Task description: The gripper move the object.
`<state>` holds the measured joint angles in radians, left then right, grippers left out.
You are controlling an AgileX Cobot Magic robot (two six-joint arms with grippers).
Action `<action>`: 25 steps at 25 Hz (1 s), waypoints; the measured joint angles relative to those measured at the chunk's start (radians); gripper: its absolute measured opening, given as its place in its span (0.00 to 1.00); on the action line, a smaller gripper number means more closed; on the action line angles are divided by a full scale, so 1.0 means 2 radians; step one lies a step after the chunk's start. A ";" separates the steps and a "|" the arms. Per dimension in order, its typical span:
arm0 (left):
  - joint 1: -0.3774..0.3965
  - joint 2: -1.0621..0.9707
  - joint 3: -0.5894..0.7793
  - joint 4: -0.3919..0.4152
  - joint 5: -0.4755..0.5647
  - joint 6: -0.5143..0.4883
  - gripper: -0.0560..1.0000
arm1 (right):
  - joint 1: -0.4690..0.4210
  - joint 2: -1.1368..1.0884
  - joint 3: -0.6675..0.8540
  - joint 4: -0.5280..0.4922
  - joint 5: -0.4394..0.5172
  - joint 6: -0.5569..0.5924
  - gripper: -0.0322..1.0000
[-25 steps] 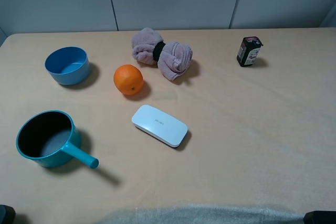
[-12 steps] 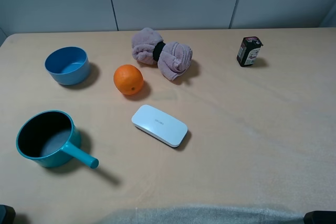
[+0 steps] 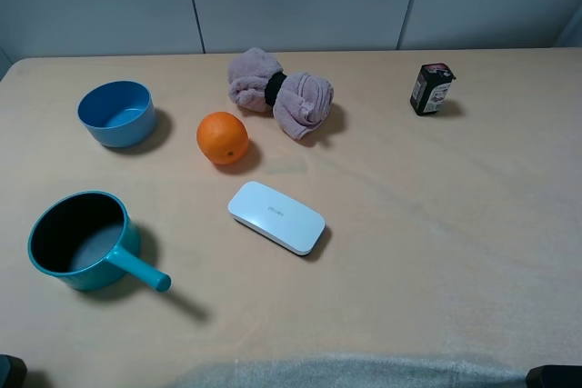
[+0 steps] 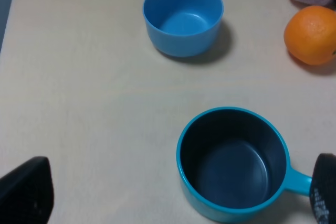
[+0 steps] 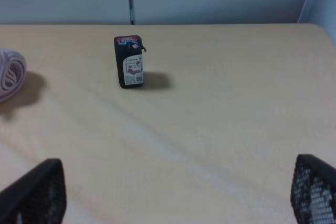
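- Left claw [image 4: 173,203] — fingers spread wide, empty, hanging short of the pan [image 3: 80,241] at the tabletop's [image 3: 436,252] near left corner.
- Orange [image 3: 222,137] sits left of centre toward the far edge, between bowl [image 3: 116,113] and towel [image 3: 280,92]; best to descend straight over it, fingers straddling its widest girth.
- Right claw [image 5: 173,192] — also wide, holding nothing, at the near right corner.

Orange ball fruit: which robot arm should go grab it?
Probably the left. The orange sits on the left half of the table, and the open left gripper already sees it; the right wrist view doesn't show it.
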<state>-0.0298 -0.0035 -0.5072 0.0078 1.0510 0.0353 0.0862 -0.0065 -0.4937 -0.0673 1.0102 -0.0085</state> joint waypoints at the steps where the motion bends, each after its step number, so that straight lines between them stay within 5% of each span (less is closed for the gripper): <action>1: 0.000 0.000 0.000 0.000 0.000 0.000 0.99 | 0.000 0.000 0.000 0.000 0.000 0.000 0.68; 25: 0.000 0.000 0.000 0.000 0.000 0.000 0.99 | 0.000 0.000 0.000 0.000 0.000 0.001 0.68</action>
<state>-0.0298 -0.0035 -0.5072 0.0078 1.0510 0.0353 0.0862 -0.0065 -0.4937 -0.0683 1.0102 -0.0073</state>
